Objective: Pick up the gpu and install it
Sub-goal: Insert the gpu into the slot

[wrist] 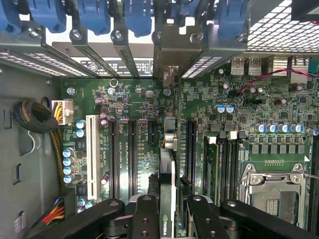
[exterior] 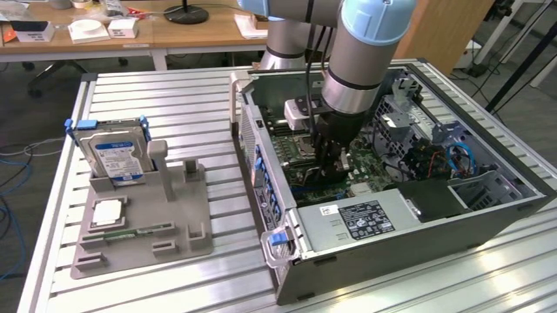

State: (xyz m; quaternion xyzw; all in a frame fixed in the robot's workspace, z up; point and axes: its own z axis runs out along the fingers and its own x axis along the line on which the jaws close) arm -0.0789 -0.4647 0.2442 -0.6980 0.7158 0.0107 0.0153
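While black fingers (wrist: 168,219) pinch it, the thin gpu (wrist: 168,184) stands edge-on.

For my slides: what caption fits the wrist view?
Gripper holding the gpu edge-on above the motherboard expansion slots inside the open computer case.

The thin, flat, dark rectangular gpu card (wrist: 167,199) stands on edge, seen edge-on in the wrist view, with a small green-and-white logo on its near end. It is upright over the green board, its silver metal bracket end toward the row of rear slot openings at twelve o'clock. It lies between two long black slots, lined up with them.
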